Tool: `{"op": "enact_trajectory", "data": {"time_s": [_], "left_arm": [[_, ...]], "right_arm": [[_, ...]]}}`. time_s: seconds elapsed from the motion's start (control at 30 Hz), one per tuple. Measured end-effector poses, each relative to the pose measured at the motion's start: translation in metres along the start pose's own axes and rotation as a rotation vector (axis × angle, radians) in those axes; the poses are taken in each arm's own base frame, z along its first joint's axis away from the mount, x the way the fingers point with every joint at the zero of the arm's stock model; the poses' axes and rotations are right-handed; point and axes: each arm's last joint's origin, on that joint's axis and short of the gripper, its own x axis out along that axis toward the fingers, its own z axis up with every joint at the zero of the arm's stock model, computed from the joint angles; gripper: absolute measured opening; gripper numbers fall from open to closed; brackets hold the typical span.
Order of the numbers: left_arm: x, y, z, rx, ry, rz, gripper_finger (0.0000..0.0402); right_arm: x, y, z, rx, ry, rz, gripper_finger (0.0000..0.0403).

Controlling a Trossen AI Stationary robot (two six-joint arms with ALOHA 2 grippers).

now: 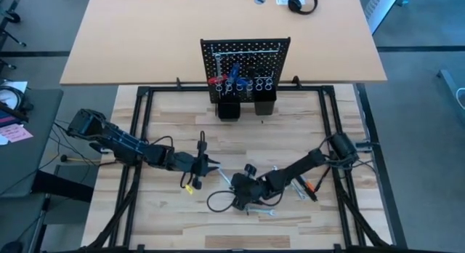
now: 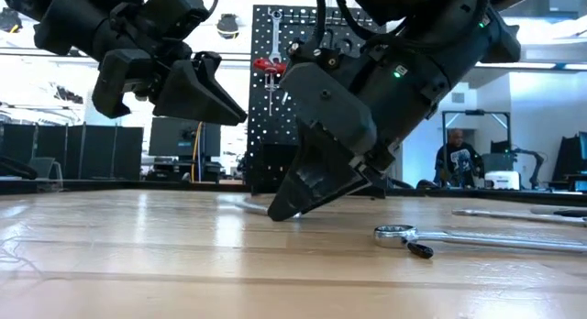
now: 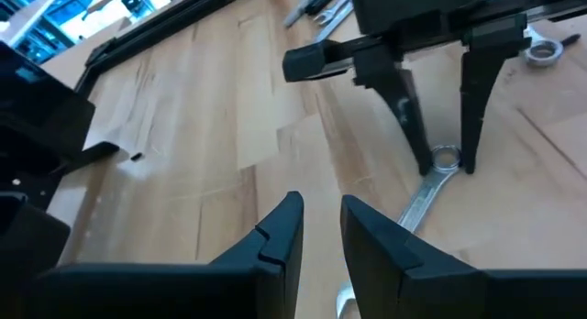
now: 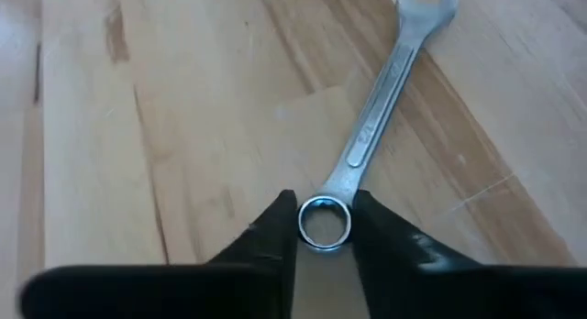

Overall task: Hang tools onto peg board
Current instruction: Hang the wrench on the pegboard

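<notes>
Pale wooden slats make up the table (image 1: 167, 217) on which both arms work. On the left side, the left gripper (image 1: 215, 166) hangs above the boards with nothing between its fingers (image 3: 280, 241), which stand a little apart with a narrow gap. Just beside it, toward the middle, the right gripper (image 4: 324, 229) is down at the table surface with its fingertips set on either side of the ring end of a silver wrench (image 4: 371, 126); the ring sits between them and the wrench lies flat on the wood, its open end pointing away. More tools (image 1: 309, 189) lie scattered on the table near the right arm, among them a ratchet wrench (image 2: 477, 236). At the far edge of the table stands the peg board (image 1: 245, 57), upright, with several tools already hung on it and two black cups (image 1: 245, 107) at its base.
</notes>
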Motion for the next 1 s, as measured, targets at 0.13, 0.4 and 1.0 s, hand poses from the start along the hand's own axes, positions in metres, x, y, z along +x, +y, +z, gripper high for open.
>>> {"op": "enact_trajectory", "data": {"time_s": [0.13,0.4,1.0], "left_arm": [[0.0,0.0,0.0,-0.001,-0.001,-0.014,0.007],[0.0,-0.004,0.001,0.007,-0.044,-0.14,0.007],[0.066,-0.035,-0.025,0.142,0.054,-0.09,0.012]], "right_arm": [[-0.006,-0.002,0.004,-0.048,0.006,0.001,0.0084],[-0.029,-0.009,0.017,-0.189,-0.068,-0.123,0.006],[-0.045,0.0,0.024,-0.286,-0.121,-0.097,0.0041]]}}
